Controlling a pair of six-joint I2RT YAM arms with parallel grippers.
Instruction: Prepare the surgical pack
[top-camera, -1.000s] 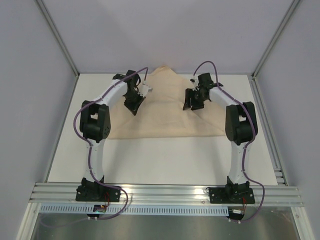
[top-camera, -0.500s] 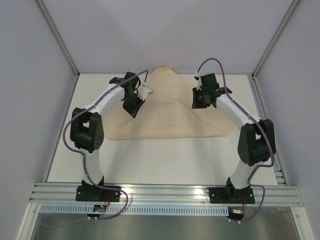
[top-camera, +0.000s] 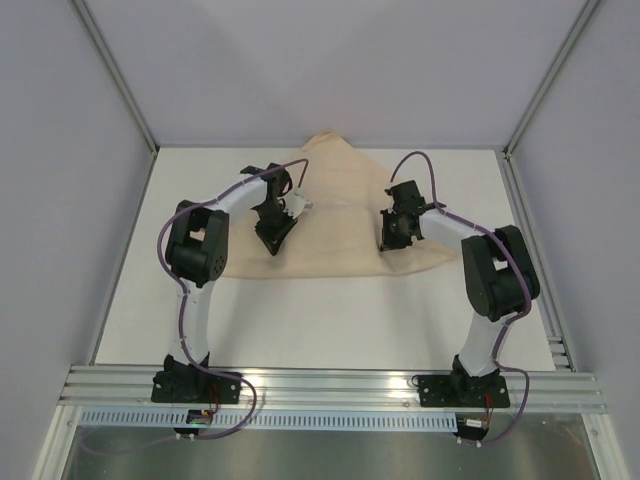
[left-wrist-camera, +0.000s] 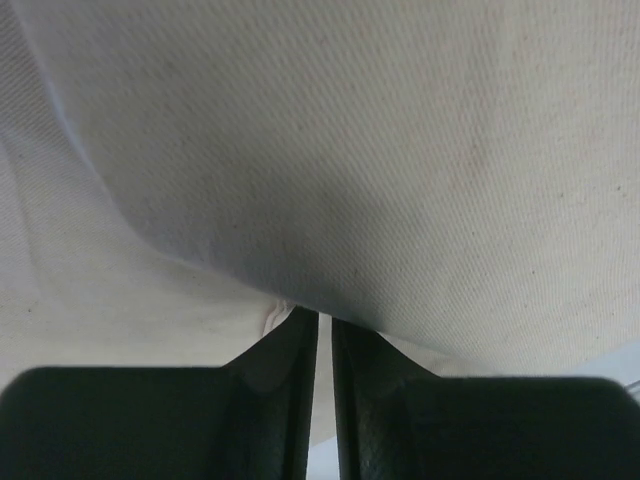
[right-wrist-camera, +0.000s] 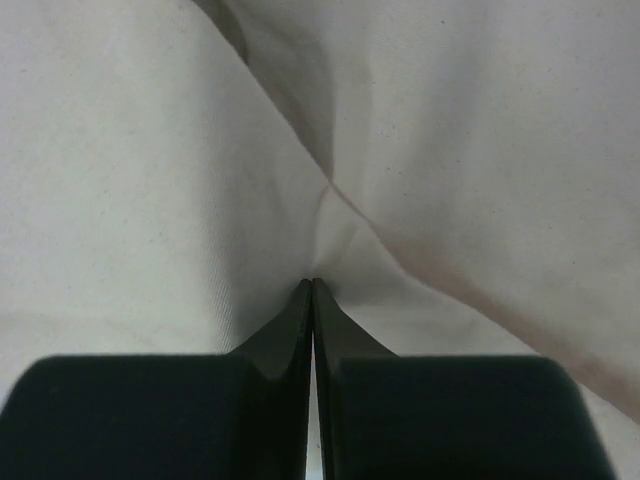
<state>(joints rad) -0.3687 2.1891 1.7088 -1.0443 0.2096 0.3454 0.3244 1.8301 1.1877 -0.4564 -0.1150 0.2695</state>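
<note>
Both arms reach forward, left hand and right hand pinched closed.

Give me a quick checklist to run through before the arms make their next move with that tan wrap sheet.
1. Grip of left tool on the wrap sheet: ok, cloth is pinched between its tips.
2. Grip of right tool on the sheet: ok, a fold is caught at its tips.
3. Tools apart from each other: ok, one toward each side of the sheet.
4. Number of layers each tool holds: cannot tell.
5. Anything hidden under the sheet: cannot tell.
</note>
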